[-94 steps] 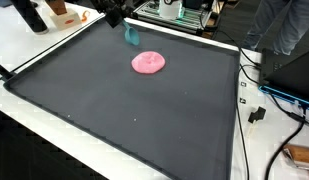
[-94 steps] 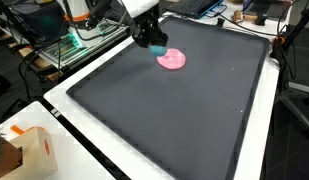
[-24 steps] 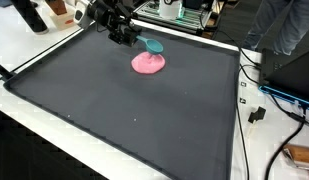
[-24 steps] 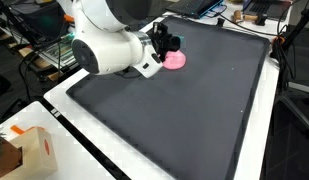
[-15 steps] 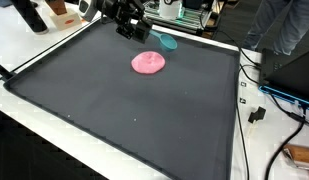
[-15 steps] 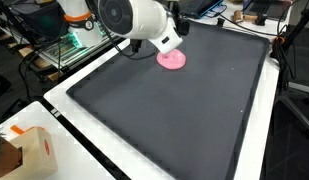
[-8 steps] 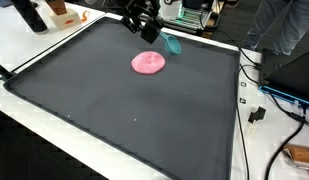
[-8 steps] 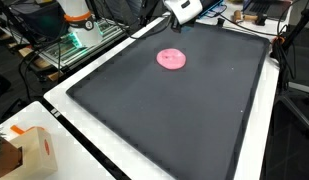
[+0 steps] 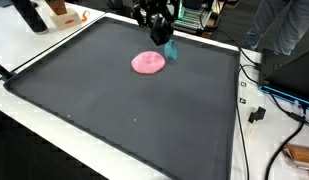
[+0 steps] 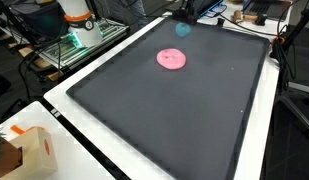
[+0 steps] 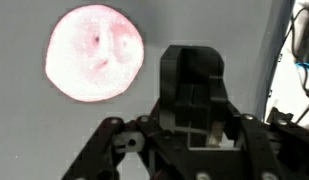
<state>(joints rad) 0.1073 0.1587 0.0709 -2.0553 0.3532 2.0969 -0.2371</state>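
A small teal object [image 9: 171, 48] hangs at the tip of the gripper [image 9: 163, 37], clear of the surface beneath it; the jaws are closed on its upper end, so that most of it sticks out below and slightly to one side of them; in an exterior view it shows as a teal spot [image 10: 181, 29] just under the dark fingers at the top edge of the picture; what kind of object it is cannot be told at this size. In the wrist view a dark block held between the fingers [image 11: 194, 85] fills the middle, and the teal object itself is hidden behind it. Just beside the jaws, lower down and apart from the held object, a round pink disc [image 9: 148, 63] lies flat; in the wrist view it sits up and to the side of the fingers, with faint marks on its face. Under the jaws and the disc spreads a large black mat [image 9: 114, 115] with a raised dark rim; the mat rests on a white table [image 9: 39, 45]. Well away from the jaws, a cardboard box [image 10: 29, 150] stands at a near corner of the table; cables [image 9: 259, 100] trail along the far side of the mat.
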